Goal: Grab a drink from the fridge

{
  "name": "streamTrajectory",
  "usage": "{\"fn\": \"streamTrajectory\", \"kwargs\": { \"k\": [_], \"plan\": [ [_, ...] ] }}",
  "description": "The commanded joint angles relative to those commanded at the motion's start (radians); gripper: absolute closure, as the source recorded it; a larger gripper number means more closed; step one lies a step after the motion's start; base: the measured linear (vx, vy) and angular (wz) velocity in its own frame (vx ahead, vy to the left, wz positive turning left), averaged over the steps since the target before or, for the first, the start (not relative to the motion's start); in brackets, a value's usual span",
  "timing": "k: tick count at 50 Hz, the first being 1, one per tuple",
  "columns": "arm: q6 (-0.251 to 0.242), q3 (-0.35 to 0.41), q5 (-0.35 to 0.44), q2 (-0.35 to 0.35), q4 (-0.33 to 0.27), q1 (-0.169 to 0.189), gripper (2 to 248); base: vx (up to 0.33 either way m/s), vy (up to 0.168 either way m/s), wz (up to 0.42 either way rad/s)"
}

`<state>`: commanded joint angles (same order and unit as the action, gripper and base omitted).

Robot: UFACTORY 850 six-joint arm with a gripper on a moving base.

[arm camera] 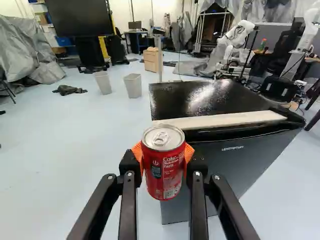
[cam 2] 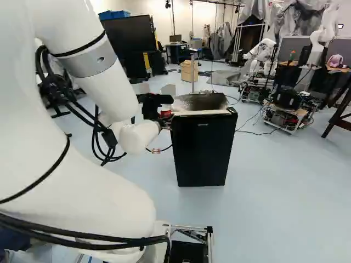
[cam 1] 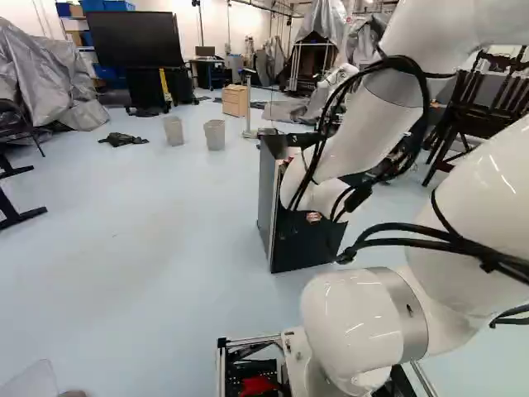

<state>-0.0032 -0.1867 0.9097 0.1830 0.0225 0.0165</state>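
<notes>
In the right base view my gripper (cam 2: 157, 106) is beside the upper left of the black fridge (cam 2: 202, 150), a bit of the red can (cam 2: 165, 114) showing at it. Seen from the wrist, the gripper (arm camera: 163, 159) is shut on that can (arm camera: 164, 175); an orange pad presses each side, and the can stands upright with its silver top showing. Behind the can is the fridge (arm camera: 220, 167), its door closed and a pale strip along its top front edge. The arm partly covers the fridge (cam 1: 302, 248) in the left base view.
Farther back stand two grey bins (arm camera: 133, 85), a wooden drawer unit (arm camera: 151, 60) and a large dark screen (cam 1: 135, 39). Another robot (cam 2: 261, 55) and a wheeled cart (cam 2: 286, 115) are beyond the fridge. Dark wooden chairs (cam 1: 475, 103) stand at the right of the left base view.
</notes>
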Motion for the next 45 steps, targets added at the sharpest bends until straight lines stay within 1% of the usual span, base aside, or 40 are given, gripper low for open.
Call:
{"fn": "streamTrajectory", "kwargs": {
  "k": [22,45],
  "plan": [
    [0.003,0.077,-0.029,0.075,-0.017,-0.013,153,0.0,0.0,0.0],
    [0.003,0.099,-0.037,0.096,-0.023,-0.017,153,0.0,0.0,0.0]
  ]
}}
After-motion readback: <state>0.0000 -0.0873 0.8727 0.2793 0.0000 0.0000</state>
